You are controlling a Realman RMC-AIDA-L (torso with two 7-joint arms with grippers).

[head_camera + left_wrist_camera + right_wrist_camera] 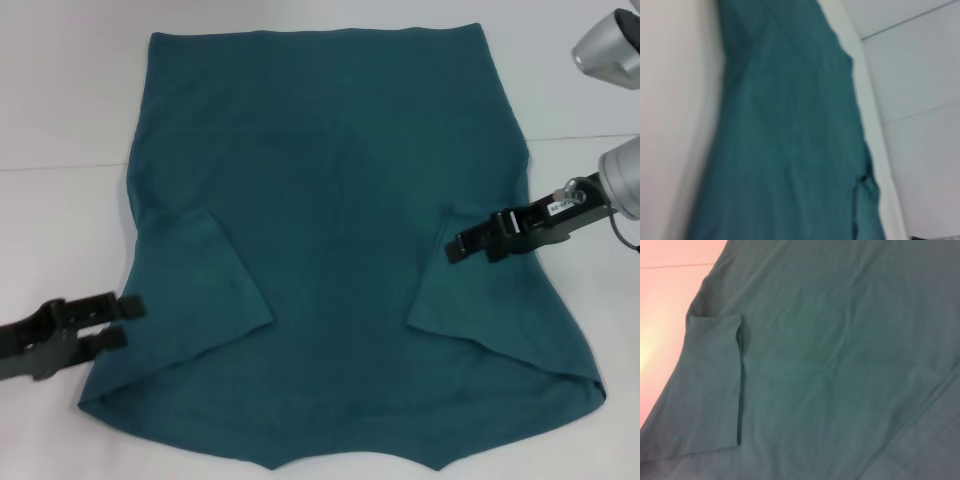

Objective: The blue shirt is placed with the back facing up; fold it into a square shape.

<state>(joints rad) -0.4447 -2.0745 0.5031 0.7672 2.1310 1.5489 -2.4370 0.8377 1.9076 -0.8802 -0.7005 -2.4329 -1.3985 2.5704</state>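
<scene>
The blue shirt [340,200] lies flat on the white table, plain side up, hem at the far end and collar end near me. Both short sleeves are folded inward onto the body, the left sleeve [205,290] and the right sleeve [480,300]. My left gripper [125,322] is open, raised at the shirt's left edge beside the folded sleeve. My right gripper [455,247] is open and sits over the right sleeve's upper part. The left wrist view shows the shirt [790,140] lengthwise. The right wrist view shows the shirt [840,340] with a folded-in sleeve [710,390].
The white table [60,100] surrounds the shirt, with a thin seam line running across it. Silver links of my right arm [610,45] hang at the upper right. The shirt's near edge reaches the bottom of the head view.
</scene>
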